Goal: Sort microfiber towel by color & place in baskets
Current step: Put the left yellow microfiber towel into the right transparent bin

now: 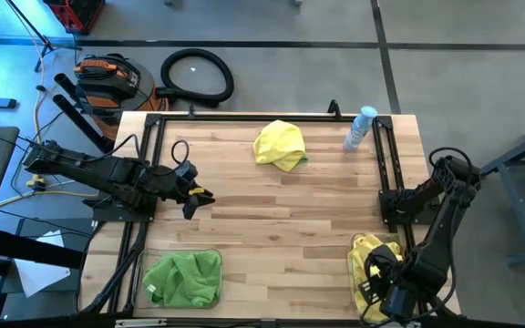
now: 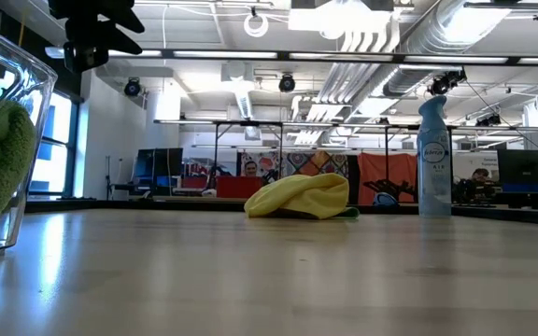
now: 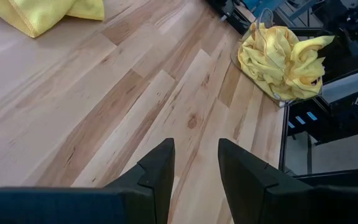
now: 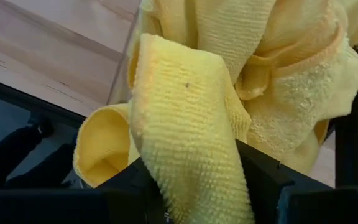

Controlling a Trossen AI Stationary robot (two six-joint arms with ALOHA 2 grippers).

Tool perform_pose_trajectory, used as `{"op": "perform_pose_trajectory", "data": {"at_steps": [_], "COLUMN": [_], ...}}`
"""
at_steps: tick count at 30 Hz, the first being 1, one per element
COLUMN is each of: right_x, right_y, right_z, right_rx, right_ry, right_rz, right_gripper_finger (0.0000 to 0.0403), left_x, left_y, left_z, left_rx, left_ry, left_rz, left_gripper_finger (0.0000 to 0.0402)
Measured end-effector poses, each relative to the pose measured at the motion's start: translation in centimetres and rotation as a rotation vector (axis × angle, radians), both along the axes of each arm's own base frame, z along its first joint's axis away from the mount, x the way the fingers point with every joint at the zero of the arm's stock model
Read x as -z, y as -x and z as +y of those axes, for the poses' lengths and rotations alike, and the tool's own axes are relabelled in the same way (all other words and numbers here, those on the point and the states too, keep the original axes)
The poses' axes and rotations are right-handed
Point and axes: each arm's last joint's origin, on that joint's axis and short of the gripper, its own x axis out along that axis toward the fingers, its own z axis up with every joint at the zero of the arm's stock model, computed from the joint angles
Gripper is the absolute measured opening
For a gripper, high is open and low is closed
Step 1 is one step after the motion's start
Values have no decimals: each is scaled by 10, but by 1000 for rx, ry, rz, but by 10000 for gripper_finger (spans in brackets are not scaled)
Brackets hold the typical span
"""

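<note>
Right gripper (image 4: 191, 180) is pinching a yellow towel (image 4: 191, 112) over the basket of yellow ones (image 1: 358, 244), while the left gripper (image 3: 194, 171) hovers empty, fingers slightly apart. Some green towels (image 1: 185, 278) are binned; one loose yellow towel (image 1: 279, 144) remains mid-table, a green one peeking out from under it.

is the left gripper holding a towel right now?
No. In the left wrist view the left gripper is open with only bare table between its fingers; the nearest towel lies apart.

grey floor (image 1: 335, 23), ceiling ducts (image 2: 456, 28), perhaps desks (image 2: 250, 187) far behind.
</note>
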Motion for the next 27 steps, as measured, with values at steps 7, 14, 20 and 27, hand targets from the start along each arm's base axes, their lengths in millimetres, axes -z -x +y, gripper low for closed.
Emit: {"op": "perform_pose_trajectory", "data": {"at_steps": [7,14,20,27], "right_x": [0,0,0,1], "right_y": [2,4,6,6], "right_z": [-3,-1,-2,-2], "right_rx": [-14,-11,-33,19], "right_ry": [26,17,27,77], "right_rz": [22,36,49,-26], "right_gripper_finger": [154,154,154,154], "left_x": [0,0,0,2], "left_y": [0,0,0,-2], "left_z": [0,0,0,-1], "left_rx": [1,1,10,10], "left_ry": [-2,-2,-15,-18], "left_rz": [1,2,3,17], "left_gripper_finger": [113,113,113,113]}}
